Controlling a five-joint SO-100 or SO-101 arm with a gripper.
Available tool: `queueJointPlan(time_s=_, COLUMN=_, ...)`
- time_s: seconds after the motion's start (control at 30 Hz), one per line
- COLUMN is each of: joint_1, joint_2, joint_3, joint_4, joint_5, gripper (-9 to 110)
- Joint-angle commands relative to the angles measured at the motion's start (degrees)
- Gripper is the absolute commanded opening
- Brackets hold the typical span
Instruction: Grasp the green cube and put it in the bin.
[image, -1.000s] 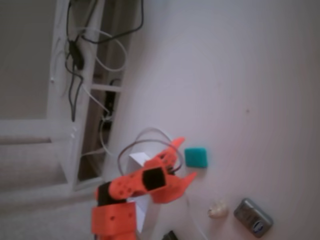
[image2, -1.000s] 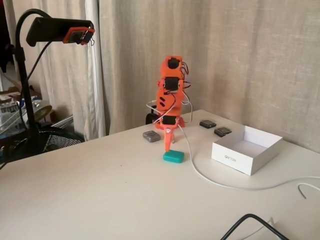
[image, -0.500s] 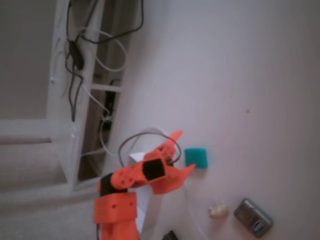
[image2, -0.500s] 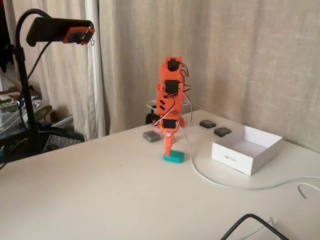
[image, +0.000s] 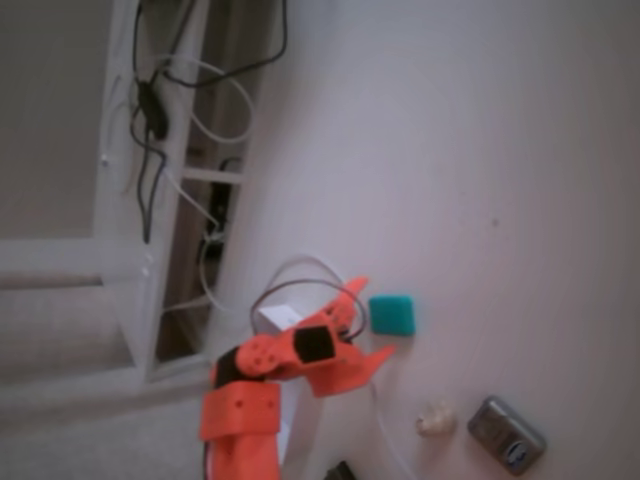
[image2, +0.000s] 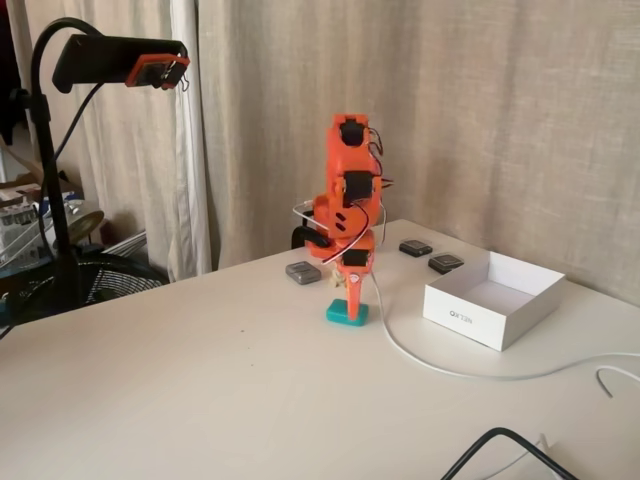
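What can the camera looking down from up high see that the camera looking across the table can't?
Only the high fixed view shows the tangle of cables beside the table.

Only the fixed view across the table shows the whole white bin, the curtains, the camera on its stand and two dark little gadgets.

Both show the orange arm, its gripper open at the green cube, and the grey gadget.
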Motion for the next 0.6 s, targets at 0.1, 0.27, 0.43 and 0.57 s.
queueJointPlan(time_s=0.1, joint_1=-0.62, joint_2=-1.58, joint_3=0.09, joint_4=-1.49, joint_5=0.26, gripper=40)
queueJointPlan(time_s=0.27, joint_1=0.44, joint_2=-3.60, joint_3=0.00, joint_4=-2.72, joint_5=0.26, gripper=39)
queueJointPlan(time_s=0.43, joint_1=1.32, joint_2=-4.39, joint_3=0.09, joint_4=-3.25, joint_5=0.00, gripper=39)
queueJointPlan(time_s=0.57, joint_1=1.58, joint_2=-4.66, joint_3=0.09, joint_4=-3.08, joint_5=0.00, gripper=37)
